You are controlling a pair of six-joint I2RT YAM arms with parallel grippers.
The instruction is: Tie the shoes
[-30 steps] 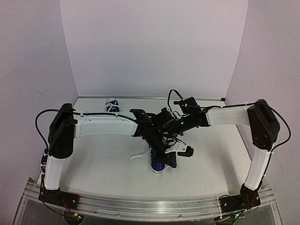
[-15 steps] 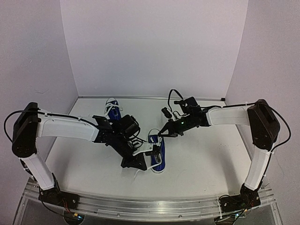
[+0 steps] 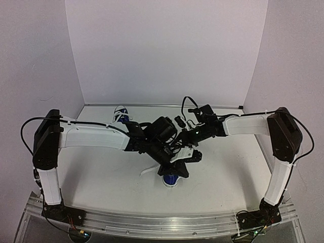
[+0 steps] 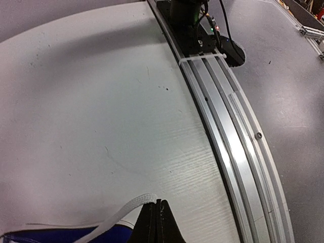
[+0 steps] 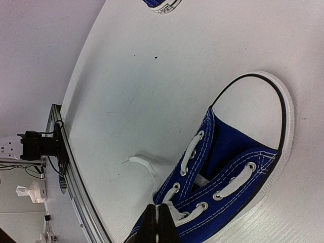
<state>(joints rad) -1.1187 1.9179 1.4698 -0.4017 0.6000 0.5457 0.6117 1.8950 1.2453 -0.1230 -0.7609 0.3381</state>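
- A white, faintly scuffed tabletop (image 3: 111, 172) carries a ribbed aluminium rail (image 3: 162, 221) along its near edge.
- A small blue canvas sneaker (image 3: 170, 180) with a white toe cap sits near the middle.
- A second matching blue sneaker (image 3: 120, 113) sits towards the far left corner, well apart from the first.
- A flat white lace (image 3: 148, 171) trails from the nearer sneaker onto the tabletop.

The left claw (image 4: 157, 215) has swung back rightwards over the near blue canvas sneaker (image 3: 171, 179), seemingly pinching its white lace (image 4: 121, 209).

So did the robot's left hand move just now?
Yes. The left hand swung right, from beside the near shoe to above it. The far shoe stayed put as the marker.
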